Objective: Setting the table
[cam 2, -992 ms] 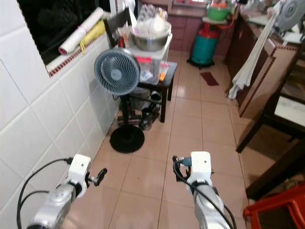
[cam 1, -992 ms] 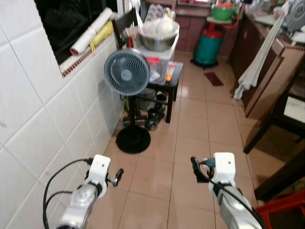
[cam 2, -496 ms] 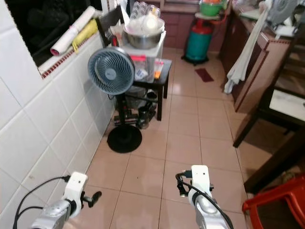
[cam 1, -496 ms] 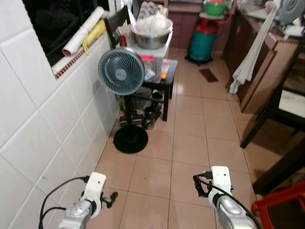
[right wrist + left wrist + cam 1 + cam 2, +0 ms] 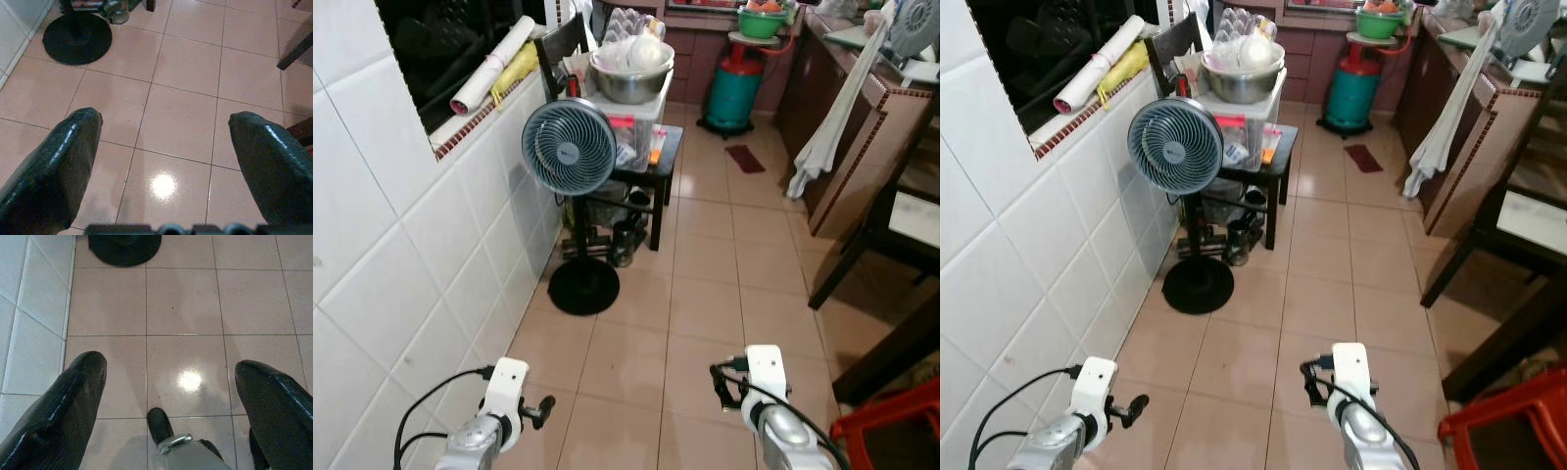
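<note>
Both arms hang low at the bottom of the eye views, over a tiled floor. My left gripper [image 5: 545,405] is close to the white tiled wall. In the left wrist view its fingers [image 5: 68,406] stand wide apart, and floor and a grey part with black ends show between them. My right gripper [image 5: 719,384] is open too, its fingers [image 5: 54,161] spread over bare tiles. A dark chair with a pale seat [image 5: 913,217] stands at the right edge. A metal bowl [image 5: 628,84] holding pale items sits on a box on a small black side table [image 5: 668,157], far ahead.
A standing fan [image 5: 570,149] with a round black base [image 5: 579,286] stands by the left wall. A green and red gas cylinder [image 5: 734,90] is at the far end. A white cloth [image 5: 834,127] hangs off the brown counter. A red stool [image 5: 891,429] is near right.
Both arms have dropped lower in the eye views since a second ago. The whole picture has shifted a little, so the camera moved. Both grippers stay open and hold nothing.
</note>
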Robot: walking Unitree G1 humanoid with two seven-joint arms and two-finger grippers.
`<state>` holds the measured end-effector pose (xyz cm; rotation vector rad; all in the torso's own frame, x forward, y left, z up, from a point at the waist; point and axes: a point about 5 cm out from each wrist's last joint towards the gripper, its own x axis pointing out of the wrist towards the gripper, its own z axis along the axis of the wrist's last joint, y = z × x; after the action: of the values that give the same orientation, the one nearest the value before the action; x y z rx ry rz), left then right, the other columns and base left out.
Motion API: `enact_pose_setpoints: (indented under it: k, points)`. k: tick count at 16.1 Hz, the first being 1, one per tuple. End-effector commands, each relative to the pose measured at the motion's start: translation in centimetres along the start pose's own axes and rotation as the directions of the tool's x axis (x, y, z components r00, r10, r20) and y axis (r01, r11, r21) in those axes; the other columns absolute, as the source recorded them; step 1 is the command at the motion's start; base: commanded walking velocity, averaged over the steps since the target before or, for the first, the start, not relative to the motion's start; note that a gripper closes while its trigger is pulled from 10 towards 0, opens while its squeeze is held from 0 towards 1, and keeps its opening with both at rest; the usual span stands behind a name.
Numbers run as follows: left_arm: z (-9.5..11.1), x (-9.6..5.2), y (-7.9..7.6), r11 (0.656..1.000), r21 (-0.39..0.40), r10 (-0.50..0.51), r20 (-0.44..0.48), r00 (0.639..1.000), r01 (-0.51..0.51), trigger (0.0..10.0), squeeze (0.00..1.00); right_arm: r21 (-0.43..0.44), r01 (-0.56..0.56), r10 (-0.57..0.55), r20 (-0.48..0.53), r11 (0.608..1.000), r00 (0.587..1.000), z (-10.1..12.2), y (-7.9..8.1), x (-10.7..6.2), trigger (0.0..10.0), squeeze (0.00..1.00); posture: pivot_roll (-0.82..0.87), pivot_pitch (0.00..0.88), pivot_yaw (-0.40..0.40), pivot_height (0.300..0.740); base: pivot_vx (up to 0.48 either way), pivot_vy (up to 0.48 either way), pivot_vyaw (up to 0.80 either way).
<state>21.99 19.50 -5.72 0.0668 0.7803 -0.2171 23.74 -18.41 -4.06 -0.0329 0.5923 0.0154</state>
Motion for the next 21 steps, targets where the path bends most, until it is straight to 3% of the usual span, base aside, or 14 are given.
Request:
enact_pose_setpoints:
  k: [1, 13, 16, 21]
  points:
    - [0.5, 0.1, 0.1, 1.000, 0.002, -0.001, 0.011, 1.000, 0.001, 10.0, 0.00, 0.003, 0.003, -0.003, 0.020, 1.000, 1.000, 0.4, -0.1, 0.2, 10.0, 0.00, 0.00, 0.000, -0.024, 0.740, 0.262, 0.000, 0.00]
    - [0.7, 0.2, 0.2, 1.000, -0.014, 0.005, 0.013, 1.000, -0.005, 10.0, 0.00, -0.002, 0.003, -0.003, 0.011, 1.000, 1.000, -0.1, -0.1, 0.1, 10.0, 0.00, -0.01, 0.000, -0.024, 0.740, 0.285, 0.000, 0.00]
    - [0.6, 0.2, 0.5, 0.999, -0.008, 0.042, -0.004, 0.999, -0.042, 10.0, 0.00, -0.002, -0.003, 0.003, -0.005, 1.000, 1.000, -0.5, -0.1, 0.0, 10.0, 0.00, -0.01, 0.000, -0.022, 0.740, 0.000, 0.000, 0.00]
    - [0.0, 0.0, 1.0, 0.991, -0.007, 0.132, -0.048, 0.990, -0.132, 10.0, 0.00, 0.034, 0.013, -0.008, -0.134, 0.999, 0.991, -2.3, -0.3, -0.3, 10.0, 0.00, -0.01, 0.000, -0.021, 0.740, 0.000, 0.000, 0.00]
